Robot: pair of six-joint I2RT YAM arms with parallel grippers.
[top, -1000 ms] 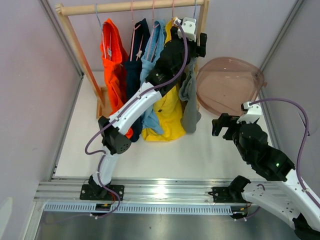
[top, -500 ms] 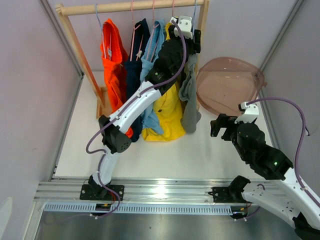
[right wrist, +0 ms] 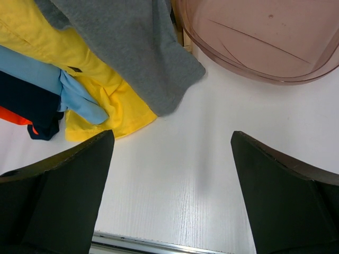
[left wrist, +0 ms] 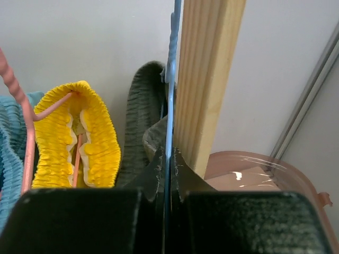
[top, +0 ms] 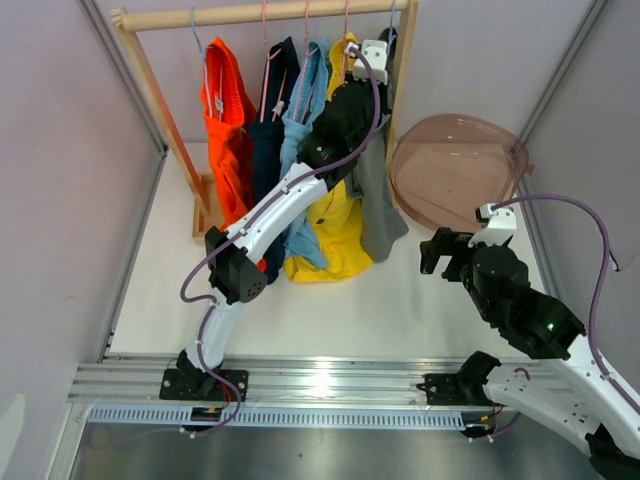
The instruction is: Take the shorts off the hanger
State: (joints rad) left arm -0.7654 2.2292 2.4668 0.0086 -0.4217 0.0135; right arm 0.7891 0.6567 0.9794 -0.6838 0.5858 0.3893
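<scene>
1. Grey shorts (top: 378, 205) hung on blue hanger (left wrist: 170, 106) at right end of rack (top: 260, 13), beside wooden post (left wrist: 206, 79)
2. Left gripper (left wrist: 167, 161) pinched tight on blue hanger wire, shorts' waistband just beside fingertips
3. Right gripper (right wrist: 170, 140) spread wide, empty, above table (top: 330, 300), well apart from shorts' hem

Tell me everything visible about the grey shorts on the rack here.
The grey shorts are soft, knit-looking fabric with a ribbed elastic waistband. They hang last on the right of the rack, between the yellow shorts and the wooden post, on a blue hanger that the left gripper pinches. The hem reaches down about to the white table.
</scene>
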